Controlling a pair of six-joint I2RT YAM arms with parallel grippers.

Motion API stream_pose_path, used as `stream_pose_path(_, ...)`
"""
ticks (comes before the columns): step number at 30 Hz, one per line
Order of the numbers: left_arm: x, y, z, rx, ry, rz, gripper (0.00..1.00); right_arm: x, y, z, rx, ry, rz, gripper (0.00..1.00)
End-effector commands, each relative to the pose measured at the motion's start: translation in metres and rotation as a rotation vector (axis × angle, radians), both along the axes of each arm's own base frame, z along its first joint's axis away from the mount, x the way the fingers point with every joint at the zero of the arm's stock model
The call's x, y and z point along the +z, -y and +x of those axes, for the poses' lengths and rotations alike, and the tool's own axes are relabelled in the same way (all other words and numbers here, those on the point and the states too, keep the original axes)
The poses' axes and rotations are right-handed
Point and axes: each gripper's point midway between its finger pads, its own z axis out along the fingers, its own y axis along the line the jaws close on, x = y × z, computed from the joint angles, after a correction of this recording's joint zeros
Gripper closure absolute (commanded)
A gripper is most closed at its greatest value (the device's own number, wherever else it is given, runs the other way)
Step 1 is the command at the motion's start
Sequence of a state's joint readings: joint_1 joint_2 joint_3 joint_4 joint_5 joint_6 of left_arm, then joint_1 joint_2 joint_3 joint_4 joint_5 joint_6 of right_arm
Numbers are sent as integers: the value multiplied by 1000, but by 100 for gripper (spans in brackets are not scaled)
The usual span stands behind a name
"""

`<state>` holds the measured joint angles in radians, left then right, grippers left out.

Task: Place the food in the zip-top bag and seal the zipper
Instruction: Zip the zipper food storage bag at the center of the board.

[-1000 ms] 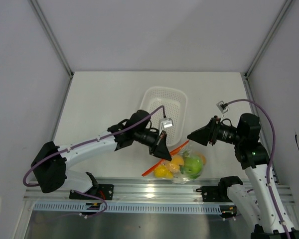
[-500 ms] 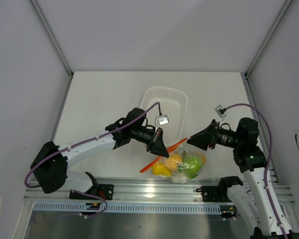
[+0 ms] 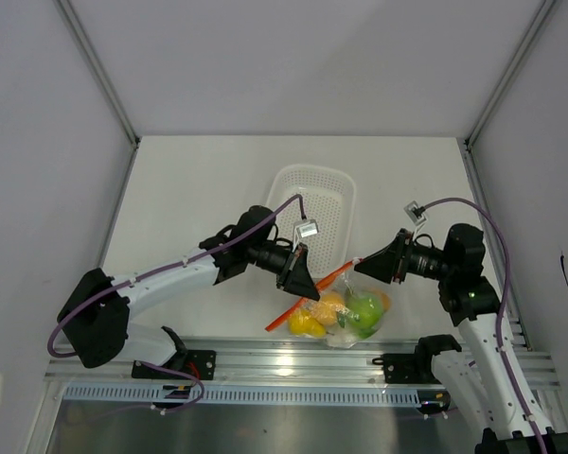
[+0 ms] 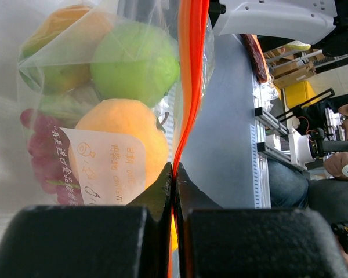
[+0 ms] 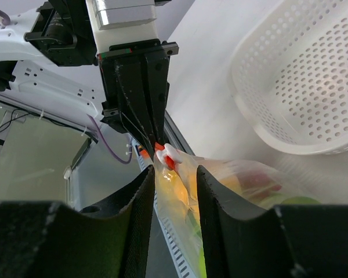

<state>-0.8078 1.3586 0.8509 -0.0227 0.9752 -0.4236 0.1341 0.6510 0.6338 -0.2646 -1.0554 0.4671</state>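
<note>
Left wrist: left end effector [image 4: 173, 169] pinches the zipper [image 4: 191, 69]; right end effector [image 5: 175, 172] gapes around the zip-top bag [image 5: 243, 174]

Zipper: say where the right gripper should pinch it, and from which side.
Pinch the zipper at its free end nearest the basket, coming in from the right with fingers across the flat strip. The left gripper clamps it partway along, so that end is probably steady and exposed.
</note>
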Motion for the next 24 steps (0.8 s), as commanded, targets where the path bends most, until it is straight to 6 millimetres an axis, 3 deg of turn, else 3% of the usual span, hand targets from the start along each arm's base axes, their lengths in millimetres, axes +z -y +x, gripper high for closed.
stream_pose_path(1,18,1,1,-24,33,-76,99,8,-2,-2,21,58,16,63)
stream_pose_path(14,17,1,2,-33,21,-84,99,-1,-10,-6,53,36,13,65)
stream_pose_path(18,14,0,3,-27,22,-80,99,-6,-10,-5,47,18,2,77)
stream_pose_path(24,14,-2,6,-17,17,-79,99,-16,-8,-7,29,-18,-29,68)
